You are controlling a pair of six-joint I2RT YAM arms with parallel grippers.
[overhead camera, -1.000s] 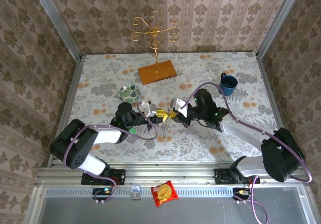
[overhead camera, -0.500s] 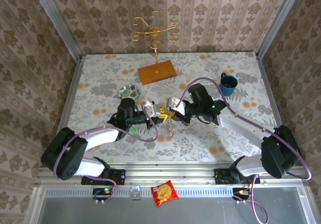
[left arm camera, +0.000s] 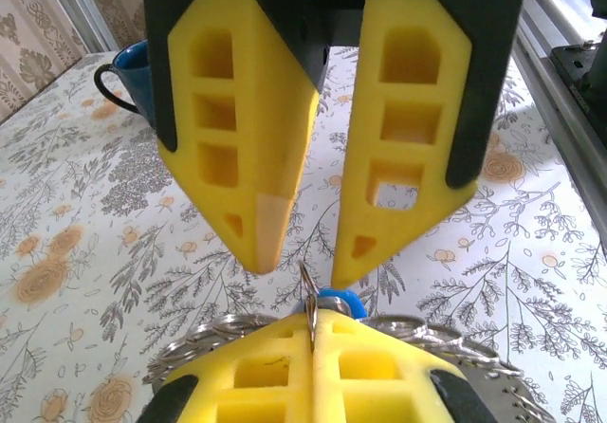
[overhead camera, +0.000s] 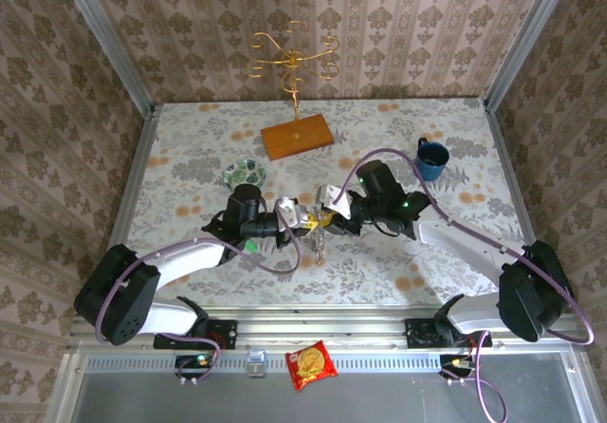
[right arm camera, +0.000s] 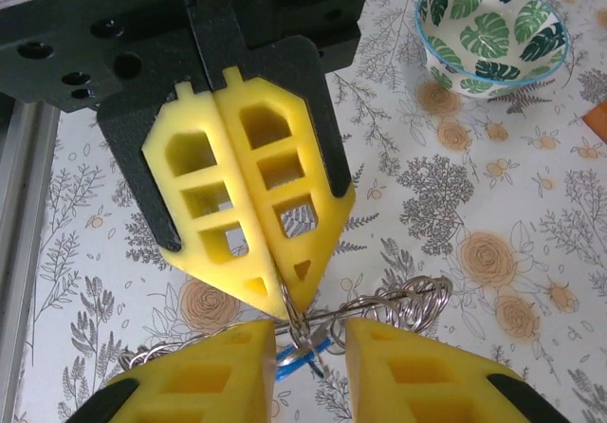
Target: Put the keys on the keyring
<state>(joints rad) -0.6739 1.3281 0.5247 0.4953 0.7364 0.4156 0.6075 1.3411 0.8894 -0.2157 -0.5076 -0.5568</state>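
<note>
Seen from above, the left tool (overhead camera: 306, 217), clenched on what looks like the thin keyring, has the nearer, slightly parted right tool (overhead camera: 328, 218) at 3 o'clock, a silver piece hanging toward 6 o'clock.

Bowl (overhead camera: 246, 173) just beside left arm (overhead camera: 204, 248)
</note>
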